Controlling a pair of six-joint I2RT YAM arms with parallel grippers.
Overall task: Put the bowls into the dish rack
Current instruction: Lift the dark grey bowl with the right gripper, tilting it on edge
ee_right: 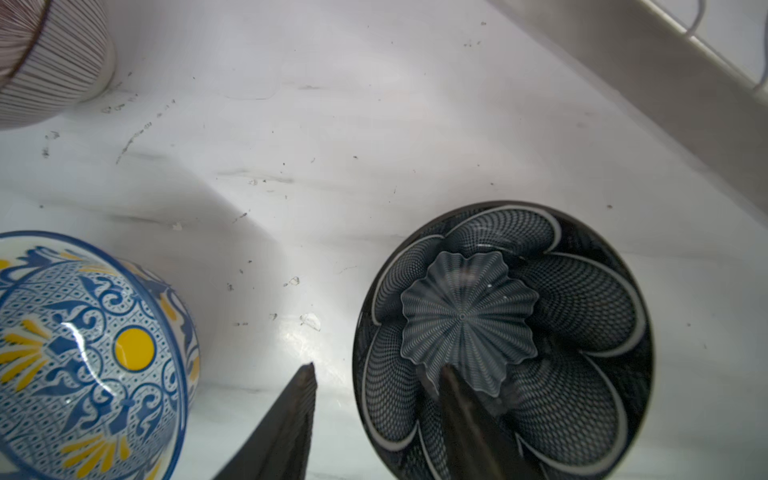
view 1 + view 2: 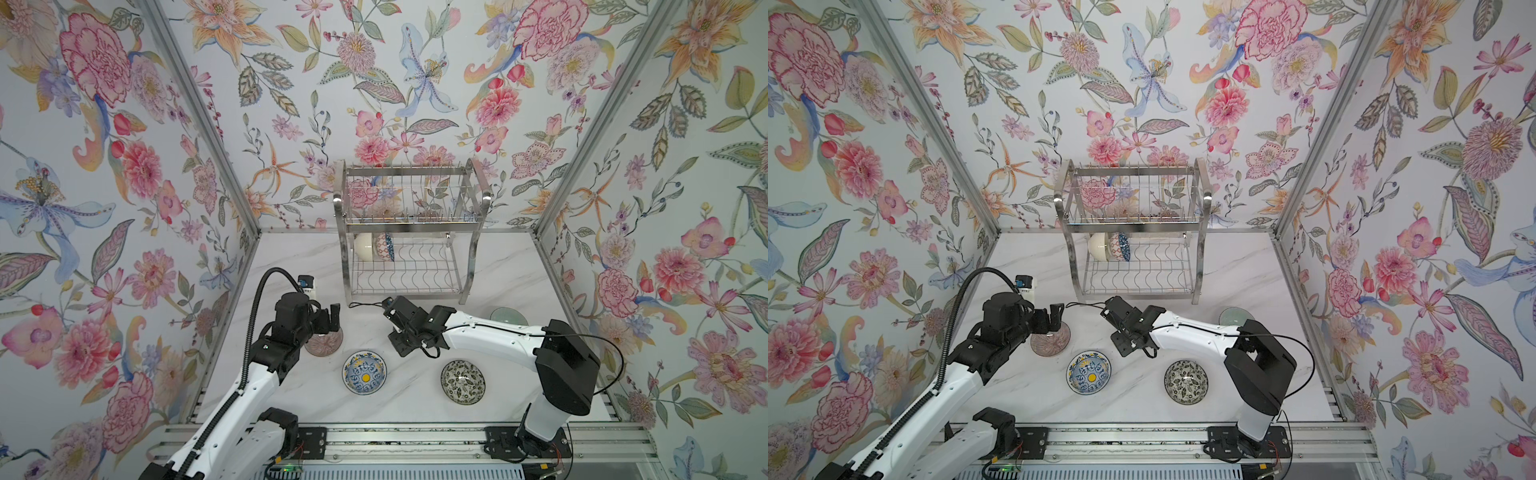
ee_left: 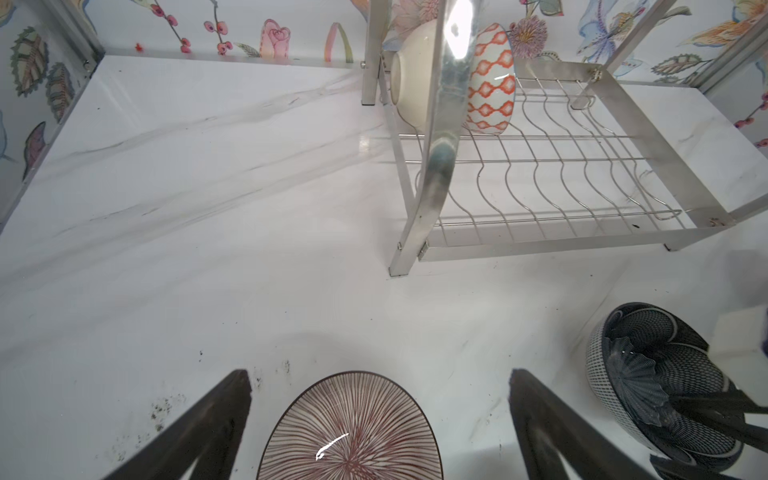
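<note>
Between the half-spread fingers of the right gripper (image 1: 378, 369) sat the rim of the dark navy bowl (image 1: 503, 316) (one inside, one outside, not touching).

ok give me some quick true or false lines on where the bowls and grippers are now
The cream bowl and the lattice bowl stand on the dish rack's lower shelf. True.
The left gripper is clamped on the mauve ribbed bowl. False: it hangs open over it.
The right gripper straddles the navy bowl's rim. True.
The yellow-centred bowl is in the rack. False: it sits on the table.
</note>
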